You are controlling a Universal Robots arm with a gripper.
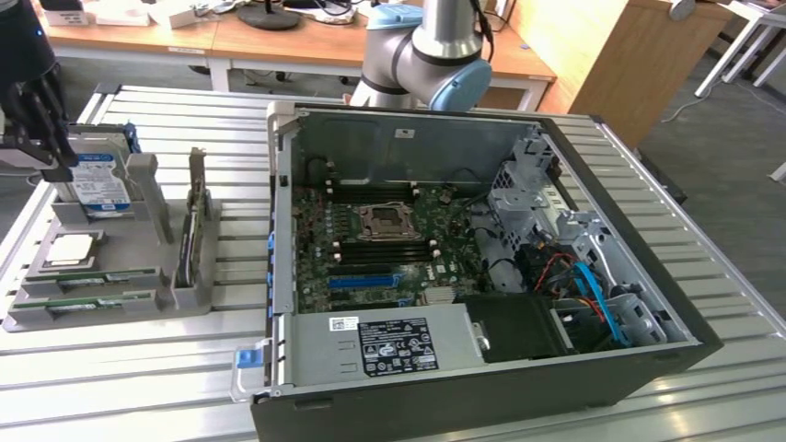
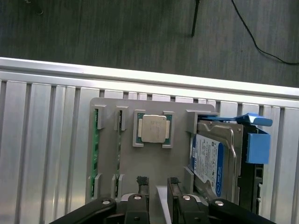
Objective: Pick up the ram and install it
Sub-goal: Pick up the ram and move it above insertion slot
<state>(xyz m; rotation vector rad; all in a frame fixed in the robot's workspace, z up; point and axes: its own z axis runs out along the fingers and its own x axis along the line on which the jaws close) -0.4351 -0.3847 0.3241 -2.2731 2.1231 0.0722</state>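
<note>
The gripper (image 1: 47,152) is hanging over the far end of the grey holder (image 1: 184,299) that is sitting on the slatted metal table (image 1: 123,378), at the exterior view's left. Its jaws are standing only partly open with nothing between them. In the wrist view the gripper (image 2: 158,183) is showing two black fingertips (image 2: 142,180) with bare holder (image 2: 107,105) in the gap. The ram (image 1: 101,276) is lying on its long edge in a slot of the holder, just beside the silver CPU chip (image 1: 72,249). Its twin stick (image 1: 96,302) is lying parallel in the next slot, nearer the holder's outer edge. Neither stick is touching the gripper. In the wrist view the ram (image 2: 118,154) and the twin stick (image 2: 96,149) are showing as two thin green lines beside the CPU chip (image 2: 153,128). A hard drive (image 1: 101,180) with a blue and white label is standing on edge in the holder close under the gripper, and the wrist view is showing the hard drive (image 2: 208,158) with a blue bracket (image 2: 257,140) on it. An upright expansion card (image 1: 193,221) is standing in the holder on the side nearest the open computer case (image 1: 687,304). Inside the case the green motherboard (image 1: 356,253) is lying exposed.
</note>
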